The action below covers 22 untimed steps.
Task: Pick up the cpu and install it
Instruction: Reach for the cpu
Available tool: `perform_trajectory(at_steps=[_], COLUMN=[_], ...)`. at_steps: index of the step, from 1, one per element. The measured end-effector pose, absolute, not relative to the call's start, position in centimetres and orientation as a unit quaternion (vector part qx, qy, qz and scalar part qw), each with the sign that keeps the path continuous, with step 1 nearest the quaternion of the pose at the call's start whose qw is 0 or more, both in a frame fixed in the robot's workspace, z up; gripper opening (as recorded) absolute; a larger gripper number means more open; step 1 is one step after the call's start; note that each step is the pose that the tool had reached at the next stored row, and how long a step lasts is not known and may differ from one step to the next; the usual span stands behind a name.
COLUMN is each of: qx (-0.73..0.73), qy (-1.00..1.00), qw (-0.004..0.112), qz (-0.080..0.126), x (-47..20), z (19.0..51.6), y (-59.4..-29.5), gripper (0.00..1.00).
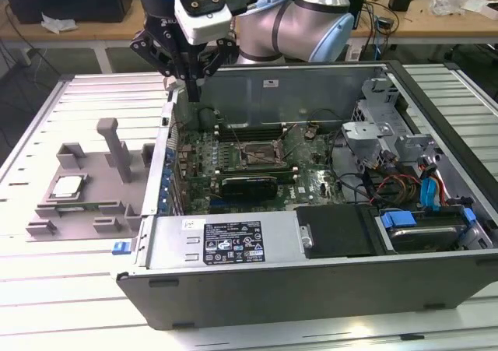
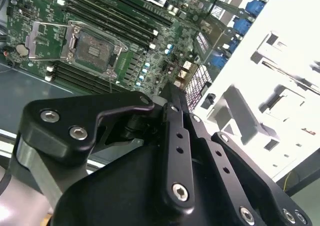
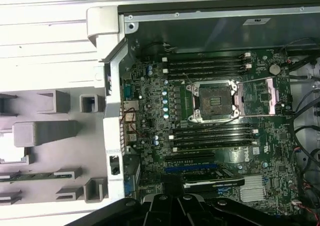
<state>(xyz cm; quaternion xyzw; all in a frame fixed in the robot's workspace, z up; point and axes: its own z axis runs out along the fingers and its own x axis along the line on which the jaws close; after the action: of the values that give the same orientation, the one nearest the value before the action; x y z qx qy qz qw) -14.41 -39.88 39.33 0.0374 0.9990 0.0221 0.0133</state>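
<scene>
Your gripper (image 1: pixel 192 94) looks pinched shut on nothing, hanging over the case's (image 1: pixel 311 289) back edge. The cpu (image 1: pixel 68 186) lies flat in the tray (image 1: pixel 105 187), well off to the exterior view's left. I'd open wide, come straight down and grab opposite edges so it stays level.

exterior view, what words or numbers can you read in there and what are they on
No text can be read.
Black label on the grey metal box: print too small to read.
Small white sticker on the same box: too small to read.
Pale sticker on the inner wall of the computer case: blurred.
</scene>
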Motion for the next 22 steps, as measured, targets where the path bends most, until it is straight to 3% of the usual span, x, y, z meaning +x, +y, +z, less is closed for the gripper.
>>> perform_trajectory(at_steps=[22], qx=[0.038], qy=[0.999], qw=[0.014], qz=[0.022], x=[-19.7], z=[39.3], y=[-39.7], gripper=[0.11])
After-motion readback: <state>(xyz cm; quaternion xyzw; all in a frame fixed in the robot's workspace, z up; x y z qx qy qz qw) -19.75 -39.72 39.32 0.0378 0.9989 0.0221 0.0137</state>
